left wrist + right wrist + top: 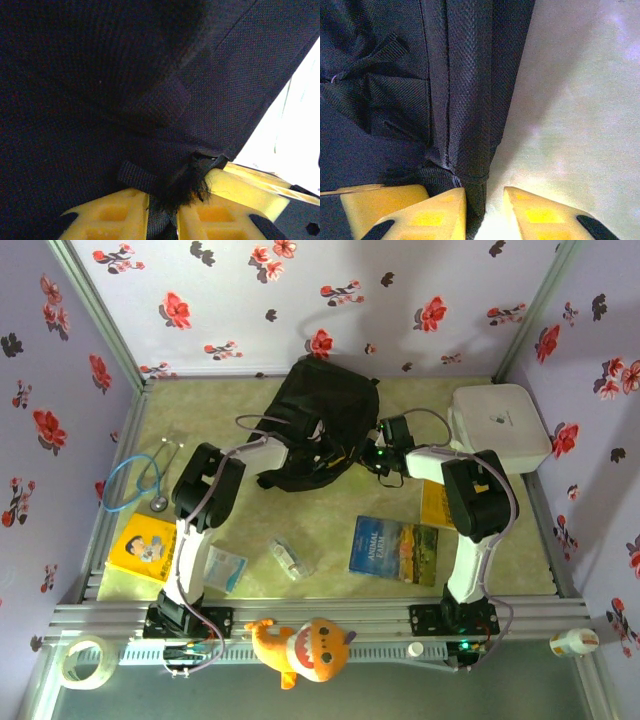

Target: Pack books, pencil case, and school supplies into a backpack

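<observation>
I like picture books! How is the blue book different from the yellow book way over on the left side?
The blue book has a landscape on its cover; the yellow book has a cartoon figure. The blue book lies toward the right of the table, the yellow book at its left edge. Both lie flat, outside the backpack.

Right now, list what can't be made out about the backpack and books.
Backpack opening: top view, dark folds hide it; wrist views too close.
Yellow book by right arm: top view, arm hides its cover.
Pencil case contents: top view, too small.
</observation>
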{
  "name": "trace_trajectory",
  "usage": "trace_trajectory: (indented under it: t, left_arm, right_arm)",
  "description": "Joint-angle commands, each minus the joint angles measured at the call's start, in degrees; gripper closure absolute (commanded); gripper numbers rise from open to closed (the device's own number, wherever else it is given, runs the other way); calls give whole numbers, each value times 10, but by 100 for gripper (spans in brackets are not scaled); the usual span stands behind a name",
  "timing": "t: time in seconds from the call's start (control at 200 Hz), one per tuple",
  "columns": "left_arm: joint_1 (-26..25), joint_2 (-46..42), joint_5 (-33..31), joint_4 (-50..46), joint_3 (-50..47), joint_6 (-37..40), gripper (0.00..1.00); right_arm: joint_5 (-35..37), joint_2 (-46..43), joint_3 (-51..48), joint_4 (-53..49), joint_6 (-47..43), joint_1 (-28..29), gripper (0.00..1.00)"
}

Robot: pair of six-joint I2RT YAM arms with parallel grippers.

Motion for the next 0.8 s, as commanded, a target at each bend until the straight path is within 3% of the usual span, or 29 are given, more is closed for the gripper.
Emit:
trace_trajectory:
  t: [0.0,0.27,0.795]
  left_arm:
    - [-6,15,-15,17,20,4,80]
    - [-6,27,-14,16,37,7,74]
    - [-6,52,-22,-9,73,5,78]
  right_arm:
    - [-3,-1,-17,-40,4,-1,75]
    - [-1,-1,-19,-42,5,0,75]
    - [-1,2,-20,-38,5,0,77]
